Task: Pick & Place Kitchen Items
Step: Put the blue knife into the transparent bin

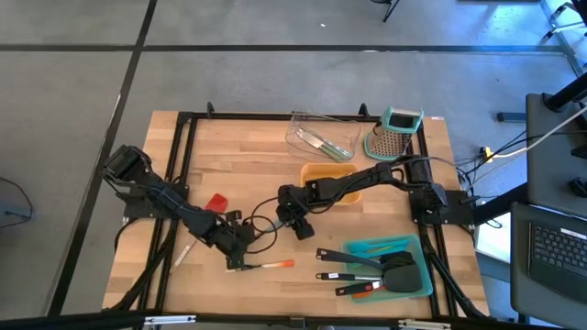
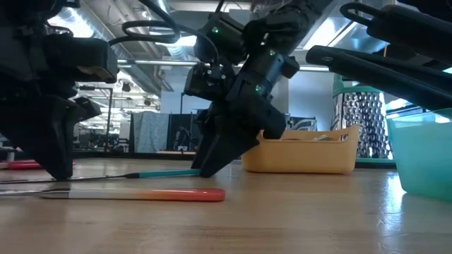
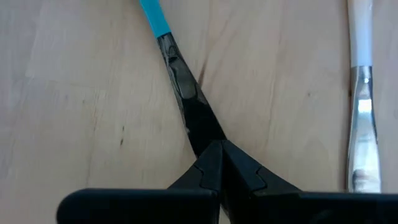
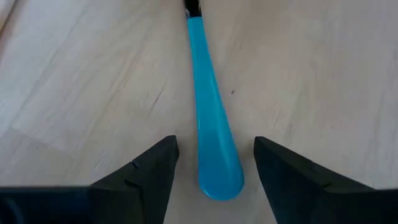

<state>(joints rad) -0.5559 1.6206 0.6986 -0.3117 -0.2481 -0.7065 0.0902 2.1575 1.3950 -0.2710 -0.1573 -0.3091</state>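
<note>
While the left gripper point(image 1: 240, 244) presses its fingers tightly together on the dark metal end of a thin utensil point(image 3: 180, 74), the right gripper point(image 1: 298, 223) stands over the same tool's teal handle point(image 4: 212, 130) with its fingers spread wide, one on each side and neither touching it. That utensil lies flat on the wooden table point(image 1: 248, 160), running between the two grippers near the middle of the board. In the low view its teal handle shows as a thin line on the wood, beside the tips of the right arm's fingers point(image 2: 212, 166).

Just nearer the front edge lies a second long tool, a steel-shafted one with an orange-red handle point(image 1: 280, 265), free of both arms. A white-handled utensil point(image 3: 360, 37) lies beside the left gripper, and a small red piece point(image 1: 216, 202) sits on the wood farther back from it.

At the right front stands a teal tray point(image 1: 415, 246) holding several black spatulas point(image 1: 399, 268), their handles pointing toward the middle of the table. Behind the right arm sits an orange tray point(image 1: 321, 171), and farther back a clear tray point(image 1: 321, 137) with a few utensils in it, next to a steel grater point(image 1: 396, 137) with a teal top.
</note>
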